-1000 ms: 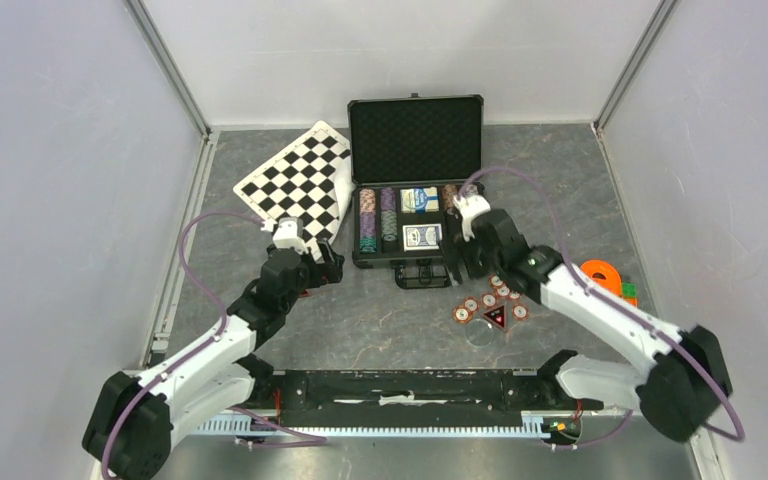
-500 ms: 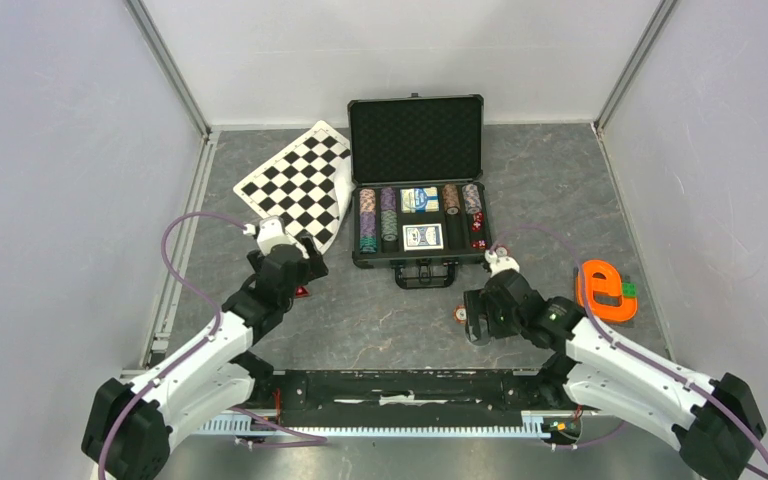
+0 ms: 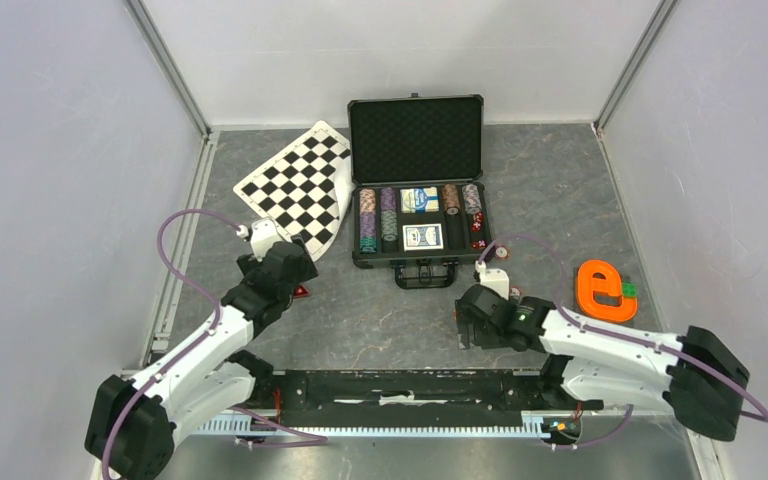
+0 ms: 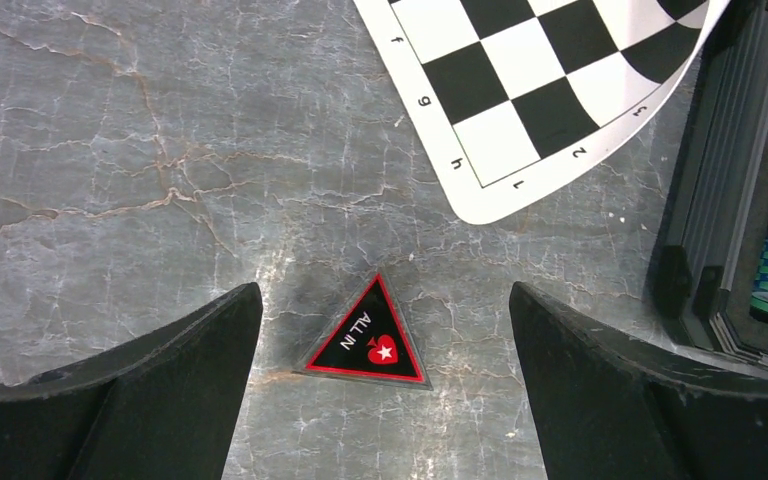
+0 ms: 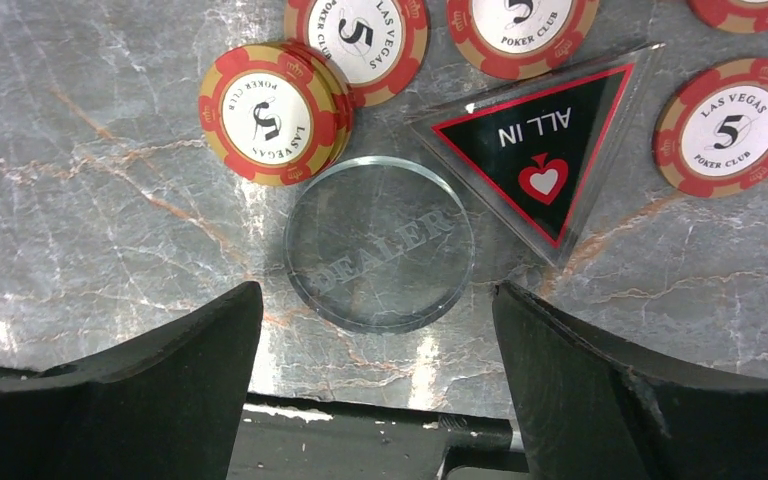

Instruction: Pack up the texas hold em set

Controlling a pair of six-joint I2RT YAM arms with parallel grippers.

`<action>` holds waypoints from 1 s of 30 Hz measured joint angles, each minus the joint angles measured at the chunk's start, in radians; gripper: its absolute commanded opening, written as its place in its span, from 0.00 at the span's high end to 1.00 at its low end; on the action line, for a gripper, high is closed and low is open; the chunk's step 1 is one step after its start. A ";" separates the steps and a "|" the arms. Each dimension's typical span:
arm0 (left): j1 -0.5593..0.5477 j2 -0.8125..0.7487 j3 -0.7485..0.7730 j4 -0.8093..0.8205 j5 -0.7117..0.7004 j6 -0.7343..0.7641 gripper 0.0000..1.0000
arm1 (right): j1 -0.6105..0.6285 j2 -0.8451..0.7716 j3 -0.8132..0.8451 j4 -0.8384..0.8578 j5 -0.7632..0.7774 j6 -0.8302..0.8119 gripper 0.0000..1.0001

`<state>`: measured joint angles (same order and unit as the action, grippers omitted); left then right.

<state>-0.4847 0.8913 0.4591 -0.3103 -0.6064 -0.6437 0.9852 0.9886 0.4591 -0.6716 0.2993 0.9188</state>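
The black case [image 3: 416, 190] lies open, with chip stacks, two card decks and red dice in its tray. A black-and-red "ALL IN" triangle [image 4: 368, 340] lies on the table just beyond my left gripper [image 4: 382, 290], which hangs open and empty above it. My right gripper [image 5: 375, 290] is open and empty over a clear round "DEALER" button [image 5: 378, 245]. Past that button lie a second "ALL IN" triangle [image 5: 540, 150] and several red "5" chips [image 5: 272, 115]. In the top view my right gripper [image 3: 472, 325] hides these pieces. One chip [image 3: 501, 253] lies by the case's front right corner.
The checkered board [image 3: 300, 185] lies left of the case, its curled corner [image 4: 550, 90] close to my left gripper. An orange e-shaped object [image 3: 602, 290] sits at the right. The black base rail [image 5: 360, 440] runs just behind my right fingers.
My right arm has swung from the case's front edge back toward the near edge, over the loose pieces. My left arm has drawn slightly back and left. Both grippers stay open.
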 measured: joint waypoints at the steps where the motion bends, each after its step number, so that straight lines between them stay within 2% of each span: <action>1: 0.002 0.000 0.000 -0.002 -0.005 0.000 0.00 | 0.013 0.028 0.012 -0.005 0.013 0.013 0.13; 7: 0.006 -0.005 0.000 -0.003 -0.021 0.000 0.00 | 0.081 0.148 0.075 -0.046 0.099 0.085 0.17; 11: 0.006 -0.009 0.000 -0.003 -0.022 0.000 0.00 | 0.085 0.152 0.077 -0.047 0.144 0.102 0.34; 16: 0.006 -0.008 0.000 -0.003 -0.022 -0.003 0.00 | 0.085 0.173 0.087 -0.044 0.170 0.106 0.40; 19: 0.007 -0.007 0.000 -0.003 -0.021 -0.007 0.00 | 0.086 0.181 0.092 -0.041 0.173 0.107 0.38; 22: 0.008 -0.002 0.000 -0.003 -0.021 -0.008 0.00 | 0.074 0.159 0.081 -0.028 0.162 0.108 0.22; 26: 0.008 0.004 0.000 -0.003 -0.017 -0.008 0.00 | 0.050 0.067 0.026 0.014 0.128 0.115 0.21; 30: 0.009 0.004 0.000 -0.002 -0.012 -0.008 0.00 | 0.018 0.056 0.003 0.036 0.100 0.108 0.23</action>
<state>-0.4759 0.8951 0.4591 -0.3122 -0.6182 -0.6514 1.0035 1.0443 0.4618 -0.6357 0.3996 1.0264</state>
